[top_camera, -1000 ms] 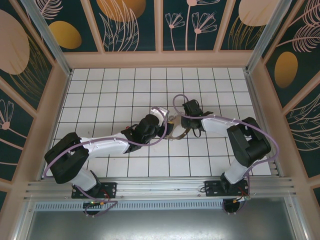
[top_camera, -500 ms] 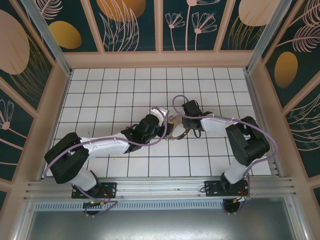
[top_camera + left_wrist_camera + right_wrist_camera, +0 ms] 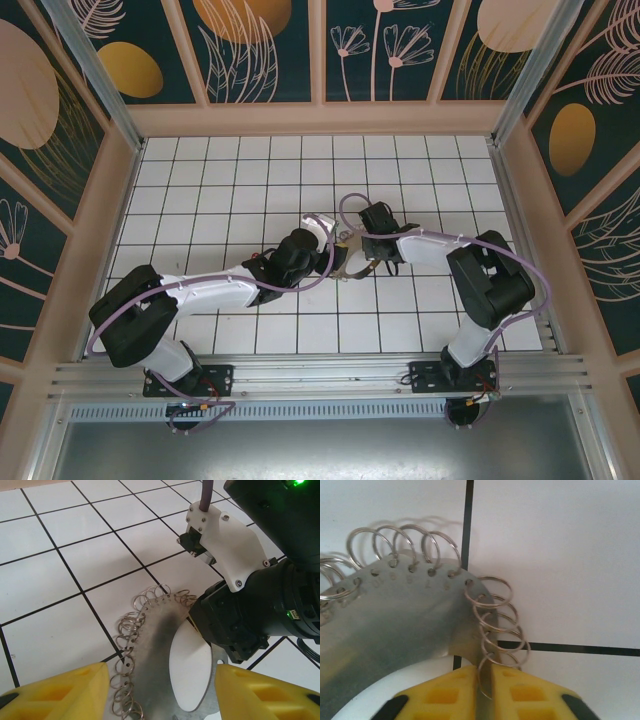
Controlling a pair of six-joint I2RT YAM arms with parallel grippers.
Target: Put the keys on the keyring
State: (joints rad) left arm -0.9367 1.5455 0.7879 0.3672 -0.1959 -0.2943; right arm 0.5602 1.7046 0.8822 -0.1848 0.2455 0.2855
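Right gripper [image 3: 482,672] is pinching almost shut on one small split ring [image 3: 482,664] at the keyring [image 3: 395,615] rim, a detail the right wrist camera alone is resolving. Left wrist camera is showing my left gripper [image 3: 160,692] spread wide, held above the keyring mid-table [image 3: 50,555].

The keyring [image 3: 150,640] lies on the table [image 3: 200,190] between left tool [image 3: 160,674] and right tool [image 3: 485,686].

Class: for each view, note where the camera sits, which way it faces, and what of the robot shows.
Top external: overhead, from behind, facing down; left arm and right arm meet at the keyring.
Left wrist: on the left arm, facing forward-down; left gripper hovers above the keyring.
Right wrist: close, facing down; right gripper pinches one ring.
All three share the keyring.
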